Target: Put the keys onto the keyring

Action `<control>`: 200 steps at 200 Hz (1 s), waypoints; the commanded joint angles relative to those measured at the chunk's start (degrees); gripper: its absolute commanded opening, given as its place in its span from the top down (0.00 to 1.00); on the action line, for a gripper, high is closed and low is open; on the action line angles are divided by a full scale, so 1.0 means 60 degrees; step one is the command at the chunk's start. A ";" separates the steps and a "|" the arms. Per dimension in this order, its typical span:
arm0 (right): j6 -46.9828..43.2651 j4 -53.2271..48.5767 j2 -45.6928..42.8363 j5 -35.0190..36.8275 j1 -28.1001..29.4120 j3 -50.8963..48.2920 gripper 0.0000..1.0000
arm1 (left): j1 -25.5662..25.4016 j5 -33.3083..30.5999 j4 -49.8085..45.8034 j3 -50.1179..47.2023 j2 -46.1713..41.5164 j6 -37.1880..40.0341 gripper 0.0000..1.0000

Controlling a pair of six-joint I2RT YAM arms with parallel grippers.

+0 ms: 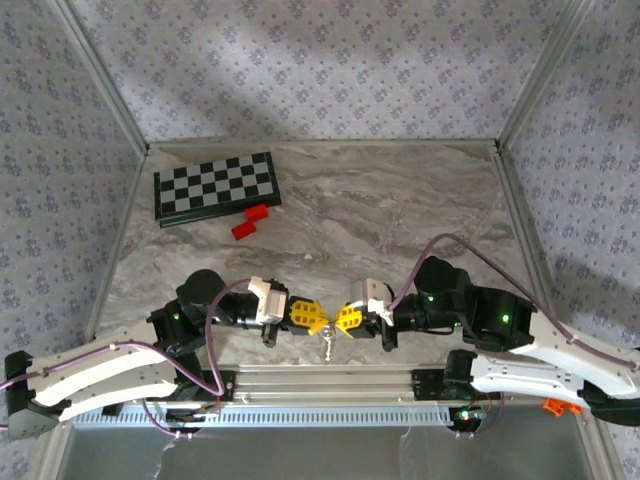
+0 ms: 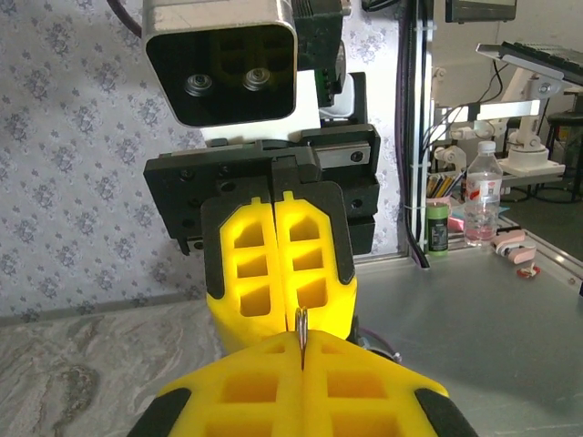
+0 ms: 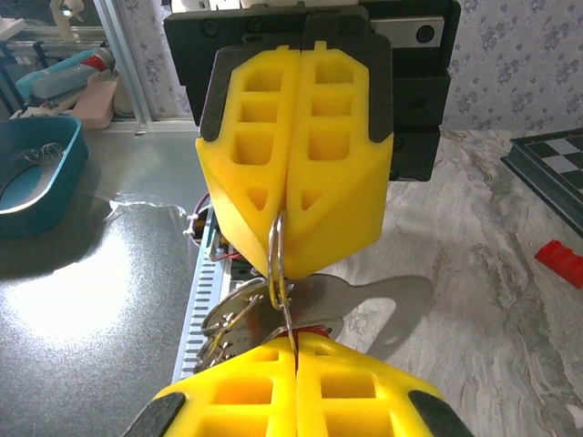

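Observation:
My two grippers meet tip to tip above the table's near edge. The left gripper (image 1: 316,318) (image 2: 301,353) is shut on the keyring (image 2: 301,330), a thin silvery loop seen edge-on between its yellow fingers. From the right wrist, the keyring (image 3: 277,246) sticks out of the left gripper (image 3: 284,238). The right gripper (image 1: 346,318) (image 3: 294,344) is shut on a thin key blade (image 3: 290,320) with a bit of red at the pinch; the blade reaches up to the ring. Other silvery keys (image 3: 239,314) (image 1: 328,343) hang below.
A black-and-white chessboard (image 1: 215,187) (image 3: 547,157) lies at the back left with red blocks (image 1: 250,222) (image 3: 559,262) beside it. The metal rail (image 1: 320,385) runs in front of the grippers. A blue tray (image 3: 36,173) stands off the table.

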 commanded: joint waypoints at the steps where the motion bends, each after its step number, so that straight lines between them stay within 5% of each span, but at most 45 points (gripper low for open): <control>1: -0.0054 0.0380 -0.0027 -0.0256 0.0026 -0.0068 0.98 | -0.0027 0.0355 0.0668 0.0238 -0.0119 -0.0165 1.00; 154: -0.0039 0.0471 0.0313 -0.0321 0.0070 0.0040 1.00 | -0.0027 0.0604 0.1112 0.0149 0.0116 -0.0265 1.00; 200: 0.0174 0.0994 -0.0261 -0.0087 0.0070 -0.0330 0.69 | -0.0027 0.0500 0.1065 0.0160 0.0034 -0.0255 1.00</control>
